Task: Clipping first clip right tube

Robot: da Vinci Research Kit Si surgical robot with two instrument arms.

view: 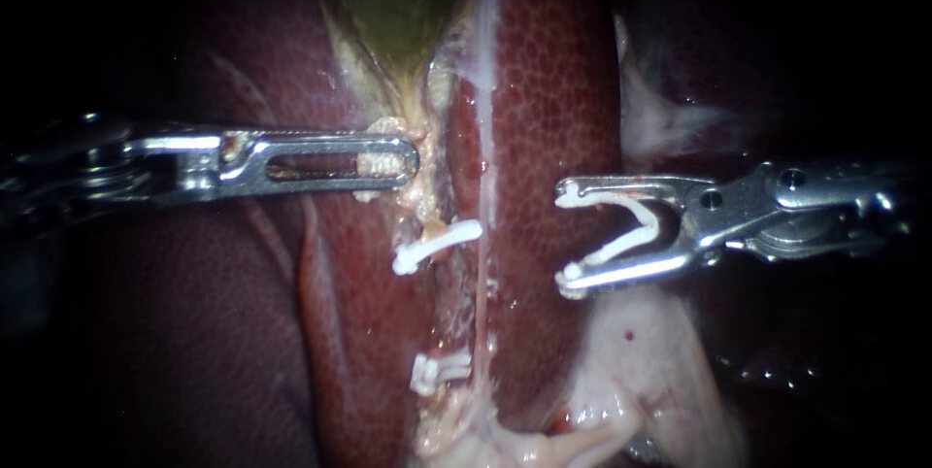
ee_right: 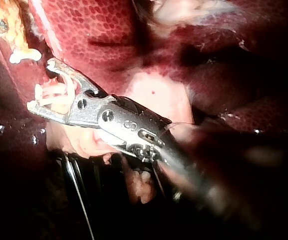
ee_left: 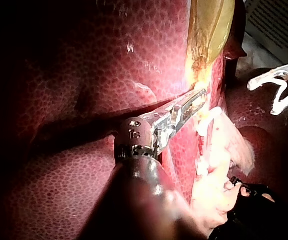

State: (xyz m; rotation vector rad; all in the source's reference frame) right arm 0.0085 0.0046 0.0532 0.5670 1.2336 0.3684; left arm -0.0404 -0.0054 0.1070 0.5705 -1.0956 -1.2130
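Loaded right instrument [view: 565, 238] stops short of the right tube [view: 482, 274]
Both shafts fade into darkness at the frame edges, and the tube's lower end is lost in pale tissue. The right end effector stands wide, jaws cradling an open white clip [view: 621, 246]. The thin tube runs vertically at frame centre, left of the clip's tips, untouched. The left instrument [view: 408, 159] is clamped on yellowish tissue [view: 427, 211] below the gallbladder [view: 398, 2].

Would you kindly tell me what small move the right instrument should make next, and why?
Probably advance the right instrument toward the right tube until the open clip in its claw straddles it. The clip hangs over the liver, clear of the tube, while the left instrument holds tissue at the gallbladder; the neighbouring tube already carries three clips.
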